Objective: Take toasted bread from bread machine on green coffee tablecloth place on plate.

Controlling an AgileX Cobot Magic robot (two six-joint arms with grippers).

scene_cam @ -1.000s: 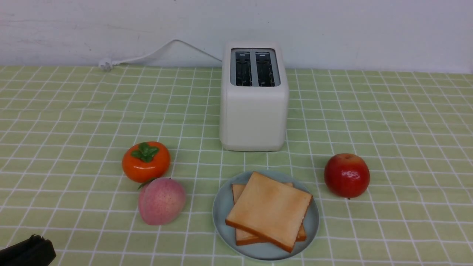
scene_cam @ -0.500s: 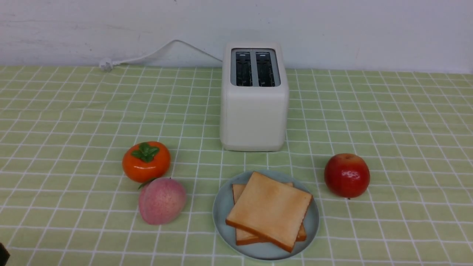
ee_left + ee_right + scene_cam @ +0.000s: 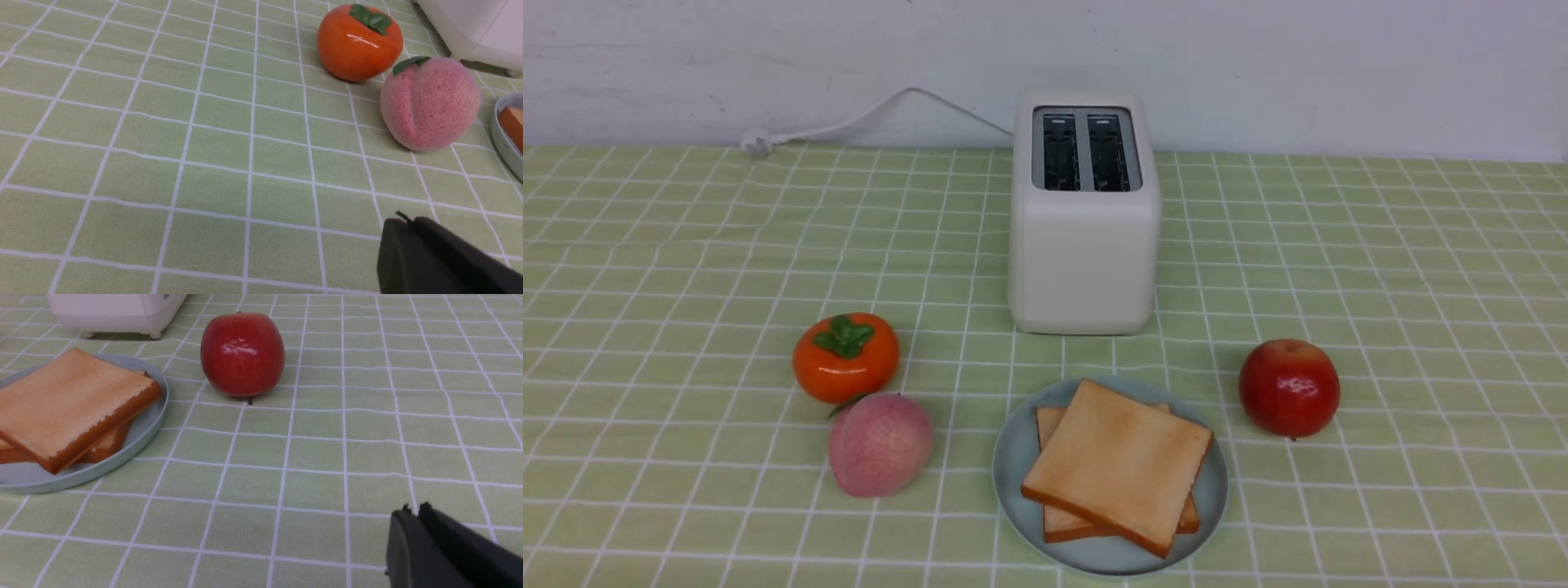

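Observation:
Two slices of toasted bread lie stacked on the pale blue-green plate, in front of the cream bread machine; both its slots are empty. All stand on the green coffee tablecloth. The toast and plate also show in the right wrist view. My left gripper is shut and empty, low over the cloth, well away from the plate. My right gripper is shut and empty over the cloth, apart from the plate. Neither gripper shows in the front view.
An orange persimmon and a pink peach lie left of the plate. A red apple lies right of it. The toaster's white cord runs to the back left by the wall.
The left arm's dark tip at the bottom left of the front view has drawn back out of the frame. Toast, plate and fruit have not moved.

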